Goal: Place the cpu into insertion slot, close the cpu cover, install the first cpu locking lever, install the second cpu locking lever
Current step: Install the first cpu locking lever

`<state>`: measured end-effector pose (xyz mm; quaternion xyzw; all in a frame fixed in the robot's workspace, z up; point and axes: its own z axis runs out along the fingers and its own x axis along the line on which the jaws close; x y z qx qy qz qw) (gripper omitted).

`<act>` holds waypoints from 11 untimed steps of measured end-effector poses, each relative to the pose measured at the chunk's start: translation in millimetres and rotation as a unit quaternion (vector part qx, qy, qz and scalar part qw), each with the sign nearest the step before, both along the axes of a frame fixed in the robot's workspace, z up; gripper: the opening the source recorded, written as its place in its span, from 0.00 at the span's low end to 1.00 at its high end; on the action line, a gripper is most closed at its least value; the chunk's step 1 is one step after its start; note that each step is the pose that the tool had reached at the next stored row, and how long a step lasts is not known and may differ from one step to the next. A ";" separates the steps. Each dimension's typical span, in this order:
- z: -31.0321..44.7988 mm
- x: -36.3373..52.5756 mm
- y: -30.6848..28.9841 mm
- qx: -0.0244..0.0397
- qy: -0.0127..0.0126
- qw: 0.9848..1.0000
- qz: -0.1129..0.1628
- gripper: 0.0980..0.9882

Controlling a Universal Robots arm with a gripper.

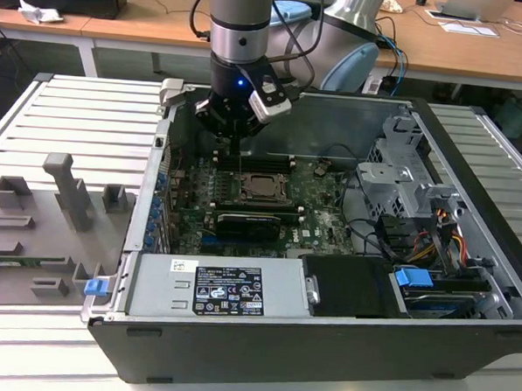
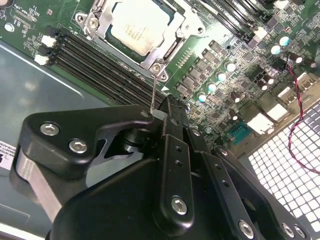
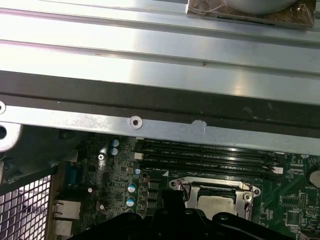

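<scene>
The cpu (image 2: pixel 136 27), a pale silvery square, lies in the insertion slot (image 1: pixel 263 187) on the green board. The cpu cover (image 2: pixel 167 47), a silver frame, lies flat around it. A thin wire locking lever (image 2: pixel 155 92) rises from the socket's corner up to my gripper (image 2: pixel 159 114), whose black fingers are shut on the lever's end. In the exterior view my gripper (image 1: pixel 237 146) hangs just behind the socket, with the lever (image 1: pixel 242 166) as a fine line below it. The first wrist view has the cpu (image 3: pixel 214 202) just past my finger tips.
Long black memory slots (image 2: pixel 100 65) run beside the socket. A black card (image 1: pixel 246 223) lies in front of it, then the power supply (image 1: pixel 212 289). A drive cage (image 1: pixel 402 185) and cables (image 1: pixel 442 240) fill the exterior view's right. The case wall (image 3: pixel 160 100) stands close behind.
</scene>
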<state>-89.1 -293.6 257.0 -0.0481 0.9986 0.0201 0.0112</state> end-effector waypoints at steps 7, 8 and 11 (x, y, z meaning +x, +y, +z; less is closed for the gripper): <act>0.0 1.1 0.0 0.000 0.000 1.000 0.000 0.01; 0.0 1.2 0.0 0.000 0.000 1.000 0.000 0.01; -0.1 3.4 0.0 0.000 0.000 1.000 0.000 0.01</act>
